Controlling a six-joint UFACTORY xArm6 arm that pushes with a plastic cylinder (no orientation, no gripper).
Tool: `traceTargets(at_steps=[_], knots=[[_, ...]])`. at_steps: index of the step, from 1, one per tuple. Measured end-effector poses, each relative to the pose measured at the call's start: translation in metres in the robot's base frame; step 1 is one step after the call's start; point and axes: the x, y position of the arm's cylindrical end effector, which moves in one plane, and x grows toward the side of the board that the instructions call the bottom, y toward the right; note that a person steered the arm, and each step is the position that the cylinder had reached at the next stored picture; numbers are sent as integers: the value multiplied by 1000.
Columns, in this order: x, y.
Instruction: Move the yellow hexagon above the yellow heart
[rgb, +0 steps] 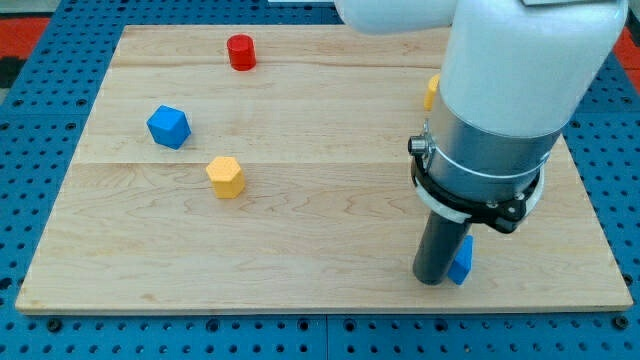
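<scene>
My tip (432, 281), no pincer fitted so nothing held, touches a blue block (462, 261); circle below-left of yellow hexagon (226, 176), then push right-up toward the half-hidden yellow block (431, 91).

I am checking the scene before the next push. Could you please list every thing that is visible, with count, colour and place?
Wooden board: one, light wood, fills most of the view, lying on a blue perforated surface.
Red cylinder: one, red, near the view's top, left of centre.
Blue block: one, blue, angular, at the view's left.
Yellow hexagon: one, yellow-orange, below and to the right of the blue block.
Yellow block: one, yellow, right of centre, mostly hidden behind the arm; shape cannot be made out.
Small blue block: one, blue, near the view's bottom right, partly hidden by the rod.
Arm: one, white and grey, view's right.
My tip: one, dark, right beside the small blue block, on its left.
</scene>
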Motion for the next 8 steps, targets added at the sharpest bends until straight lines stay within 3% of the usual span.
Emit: traceTargets(at_steps=[1, 3, 6, 8], knots=[[0, 0], [-10, -117], [-99, -225], [-167, -227]])
